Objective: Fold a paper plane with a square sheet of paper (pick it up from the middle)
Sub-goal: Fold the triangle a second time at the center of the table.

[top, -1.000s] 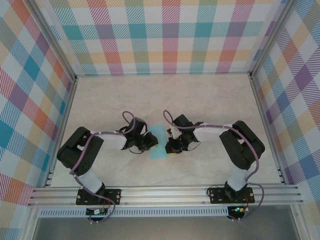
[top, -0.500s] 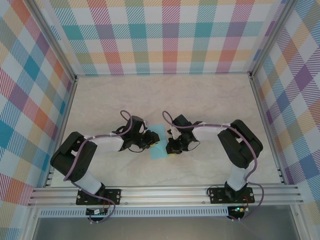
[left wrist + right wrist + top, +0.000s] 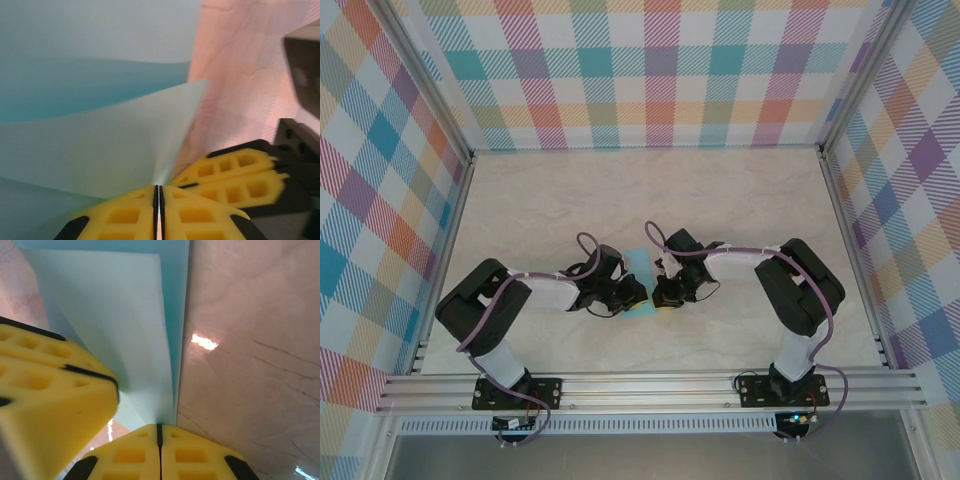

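The left gripper [image 3: 158, 196] has its yellow jaws pressed flat together, with a thin edge of the sheet of paper [image 3: 95, 150] caught in the seam between them; from that pinch a pale blue flap fans up and away ahead of the fingertips, and a deeper turquoise layer lies beyond it; just to this gripper's right, near its tips, sit the yellow fingers [image 3: 235, 176] of the other arm; the right gripper [image 3: 160, 436] is likewise closed tight, the paper's folded edge running straight down into the line where its jaws meet; ahead of it the sheet shows two layers, a lighter flap over a darker one, with a sharp straight edge on its right; bare marbled table [image 3: 250, 345] lies to the right of that edge; a finger [image 3: 47, 385] of the left gripper crowds in close on its left; from above, the two grippers meet tip to tip over the near end of the sheet.
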Robot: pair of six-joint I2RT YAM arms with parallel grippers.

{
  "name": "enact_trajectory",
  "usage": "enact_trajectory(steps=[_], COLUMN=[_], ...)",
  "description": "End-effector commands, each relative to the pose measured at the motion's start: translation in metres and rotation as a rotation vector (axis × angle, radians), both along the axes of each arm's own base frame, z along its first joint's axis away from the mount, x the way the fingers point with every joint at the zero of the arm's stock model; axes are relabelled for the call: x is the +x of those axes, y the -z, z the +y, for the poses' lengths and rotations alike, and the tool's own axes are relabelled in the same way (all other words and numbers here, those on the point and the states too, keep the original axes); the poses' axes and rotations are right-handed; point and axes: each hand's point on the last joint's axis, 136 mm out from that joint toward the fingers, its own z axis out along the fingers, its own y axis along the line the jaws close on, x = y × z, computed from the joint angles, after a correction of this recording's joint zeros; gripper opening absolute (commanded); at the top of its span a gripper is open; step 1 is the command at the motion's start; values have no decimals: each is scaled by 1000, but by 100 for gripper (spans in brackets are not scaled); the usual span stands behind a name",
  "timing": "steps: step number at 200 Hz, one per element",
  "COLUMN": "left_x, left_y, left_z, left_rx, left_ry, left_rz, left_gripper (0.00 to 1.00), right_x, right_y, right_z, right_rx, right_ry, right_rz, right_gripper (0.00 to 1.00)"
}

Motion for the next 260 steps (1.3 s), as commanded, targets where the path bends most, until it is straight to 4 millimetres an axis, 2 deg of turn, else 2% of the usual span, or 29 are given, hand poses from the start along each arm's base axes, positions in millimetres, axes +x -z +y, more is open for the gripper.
enact_trajectory(steps=[1,33,45,89,103,175,223,260], left_x=[-4,-5,-4,-4,-4,-2,2,18], left_y=[11,26,28,33,33,29,22,14], left_z=[-1,18,22,25,26,23,23,30], left_rx=[24,143,170,194,198,187,184,188], left_ry=[-2,-27,-37,-40,-39,-39,-57,-108], left_rz=[15,20,18,27,26,16,-2,-44], left_gripper=[12,11,11,11,11,11,11,12], right_x=[-5,-5,-4,8,6,-2,-8,-17], right_y=[24,25,20,-39,-45,-8,26,40], right_z=[-17,-20,-18,8,12,7,-18,-35], right_rx=[-111,-126,-107,90,122,36,-126,-209], right_ry=[25,25,20,-2,-12,-18,9,9], right_rz=[37,33,16,-91,-90,1,41,60], right_gripper=[5,5,5,7,7,7,6,6])
